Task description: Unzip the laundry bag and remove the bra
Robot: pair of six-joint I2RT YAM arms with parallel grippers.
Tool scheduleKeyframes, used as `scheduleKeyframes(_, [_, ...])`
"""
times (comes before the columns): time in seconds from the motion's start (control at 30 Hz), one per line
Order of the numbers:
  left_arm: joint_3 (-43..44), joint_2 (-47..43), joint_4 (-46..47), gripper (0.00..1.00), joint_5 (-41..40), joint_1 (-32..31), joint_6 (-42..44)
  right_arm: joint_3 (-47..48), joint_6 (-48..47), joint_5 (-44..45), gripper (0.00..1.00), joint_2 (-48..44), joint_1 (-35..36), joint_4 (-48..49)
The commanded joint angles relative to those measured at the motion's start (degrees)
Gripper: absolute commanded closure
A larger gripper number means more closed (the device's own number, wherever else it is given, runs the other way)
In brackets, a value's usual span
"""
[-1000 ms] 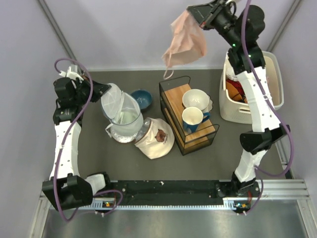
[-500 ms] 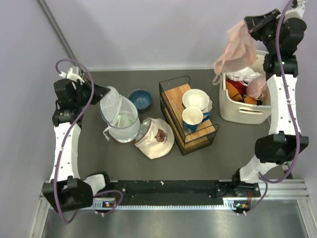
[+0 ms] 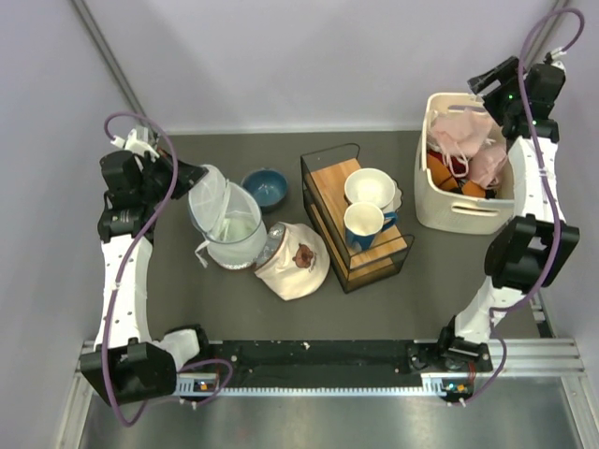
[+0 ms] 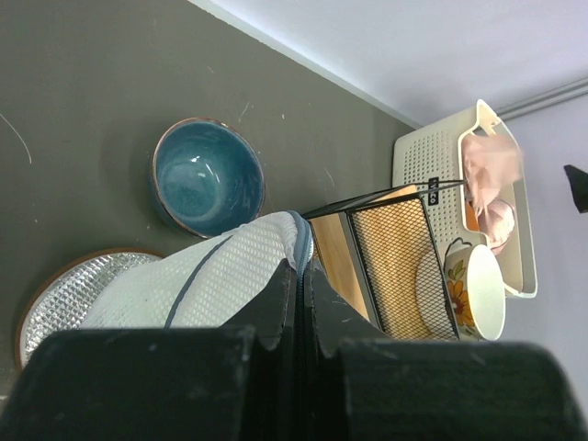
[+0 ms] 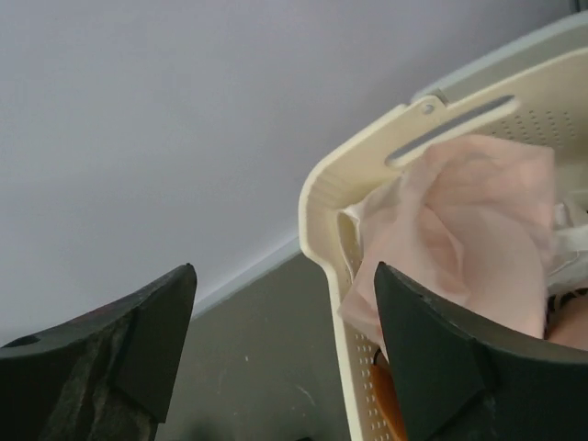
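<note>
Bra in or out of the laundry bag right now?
Out. The bra lies in the basket, across the table from the laundry bag.

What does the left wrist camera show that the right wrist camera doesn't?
Only left wrist: the left gripper shut on the white see-through mesh laundry bag, a glazed blue ceramic bowl, a black wire rack holding a flowered mug. Only right wrist: the right gripper, seen open and empty. Both: the pale peach-pink fabric bra lying in the beige slotted plastic basket.
</note>
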Motion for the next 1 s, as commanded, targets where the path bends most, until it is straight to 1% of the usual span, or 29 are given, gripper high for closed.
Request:
scheduleKeyframes(0.0, [-0.3, -2.5, 0.1, 1.00, -0.9, -0.1, 1.9, 1.9, -1.3, 1.9, 0.17, -2.1, 0.3, -2.7])
scheduleKeyframes(0.03, [-0.4, -2.6, 0.0, 1.00, -1.0, -0.1, 2.1, 1.6, -1.8, 2.6, 0.15, -4.3, 0.8, -2.8])
scheduleKeyframes(0.1, [-0.4, -2.8, -0.3, 1.00, -1.1, 0.0, 2.2, 0.4, -3.7, 3.4, 0.15, -6.6, 1.8, -2.5])
scheduleKeyframes(0.2, [-0.1, -3.0, -0.4, 1.00, -1.2, -0.1, 2.4, -1.8, -6.6, 2.4, 0.15, -11.6, 5.4, -2.0])
scheduleKeyframes(0.27, [0.1, -3.1, -0.5, 1.00, -1.3, -0.2, 2.5, -3.7, -8.8, 0.8, 0.18, -15.6, 9.8, -1.1])
scheduleKeyframes(0.3, [0.1, -3.1, -0.5, 1.00, -1.3, -0.1, 2.6, -6.5, -9.5, -0.2, 0.18, -16.7, 11.4, -0.2])
scheduleKeyframes(0.33, [0.1, -3.1, -0.5, 1.00, -1.4, -0.1, 2.6, -7.7, -10.2, -0.9, 0.22, -18.0, 13.0, 0.4])
scheduleKeyframes(0.37, [0.1, -3.1, -0.5, 1.00, -1.4, -0.2, 2.7, -8.9, -11.2, -2.0, 0.25, -19.5, 17.3, 1.2])
scheduleKeyframes(0.43, [0.2, -2.8, -0.7, 1.00, -1.4, -0.1, 2.9, -11.5, -13.0, -3.1, 0.31, -20.4, 21.8, 1.2])
scheduleKeyframes(0.47, [0.3, -2.8, -1.1, 1.00, -1.7, -0.1, 3.0, -12.5, -14.5, -3.2, 0.33, -21.1, 26.0, 1.2])
scheduleKeyframes(0.5, [0.3, -3.0, -1.2, 1.00, -1.8, -0.1, 3.3, -14.7, -14.6, -3.4, 0.36, -21.2, 28.5, 1.6])
scheduleKeyframes(0.53, [0.3, -3.1, -1.2, 1.00, -2.1, -0.1, 3.5, -15.4, -14.6, -3.7, 0.40, -21.0, 30.5, 1.7])
scheduleKeyframes(0.57, [0.3, -3.3, -1.4, 1.00, -2.2, -0.1, 3.6, -15.8, -14.7, -4.5, 0.41, -20.7, 32.6, 1.8])
scheduleKeyframes(0.6, [0.3, -3.3, -1.4, 1.00, -2.2, -0.1, 3.6, -16.3, -14.7, -4.9, 0.44, -19.9, 37.4, 2.0])
scheduleKeyframes(0.67, [0.2, -3.1, -1.5, 1.00, -1.8, -0.1, 3.6, -15.7, -15.8, -5.2, 0.45, -18.5, 42.7, 1.8])
scheduleKeyframes(0.7, [0.2, -3.2, -1.5, 1.00, -1.7, -0.2, 3.6, -15.4, -16.1, -5.1, 0.45, -16.8, 47.5, 1.9])
scheduleKeyframes(0.77, [-0.2, -3.2, -1.4, 1.00, -1.6, -0.1, 3.7, -13.9, -17.5, -4.8, 0.45, -14.8, 52.6, 1.8])
scheduleKeyframes(0.8, [-0.3, -3.3, -1.4, 1.00, -1.6, -0.1, 3.7, -13.3, -18.0, -4.9, 0.45, -13.3, 57.1, 1.5])
scheduleKeyframes(0.97, [-0.5, -3.3, -1.5, 1.00, -1.1, -0.1, 3.6, -9.0, -19.2, -5.8, 0.46, -4.2, 64.9, 0.4])
